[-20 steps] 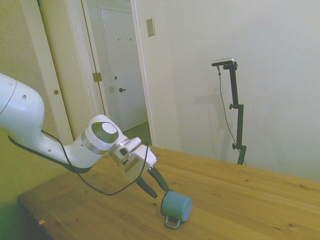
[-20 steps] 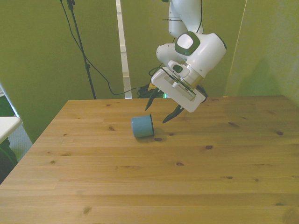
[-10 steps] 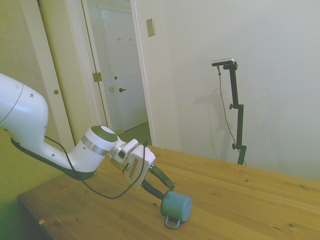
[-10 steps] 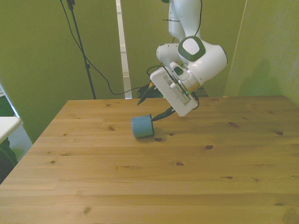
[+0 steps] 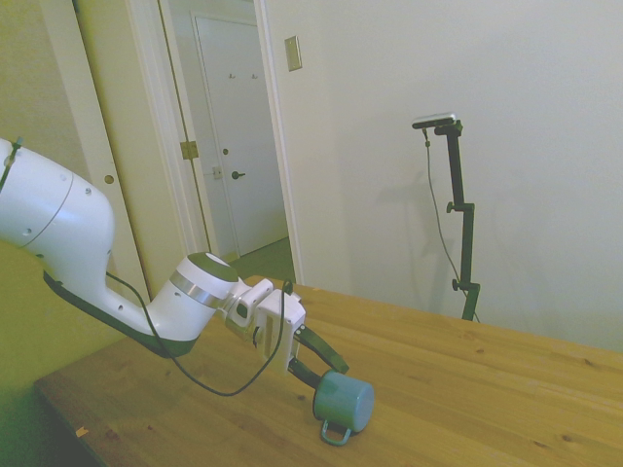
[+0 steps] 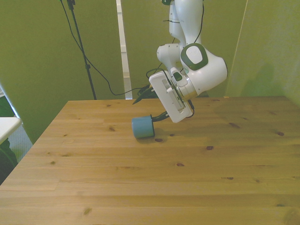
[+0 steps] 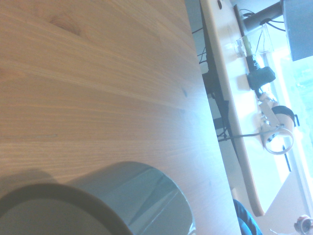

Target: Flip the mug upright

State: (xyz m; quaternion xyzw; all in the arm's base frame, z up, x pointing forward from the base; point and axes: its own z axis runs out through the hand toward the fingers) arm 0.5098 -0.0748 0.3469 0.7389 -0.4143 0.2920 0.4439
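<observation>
Knotty pine planks make up the wooden table I'm working over, and on it the small teal-blue enamel-style cylindrical mug lies on its side, its thin loop handle resting down on the boards. My wrist camera cuts off most of the mug, showing just part of its dark rim, open mouth and smooth wall. From the white arm, angled down low, the dark two-finger gripper stands spread wide at the mug's open end, one finger by its rim, though I can't tell if it touches.

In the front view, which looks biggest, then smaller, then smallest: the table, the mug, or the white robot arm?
1. Table, fills most of the lower picture.
2. Robot arm, much smaller than the table.
3. Mug, smallest by far, lying on its side.
</observation>
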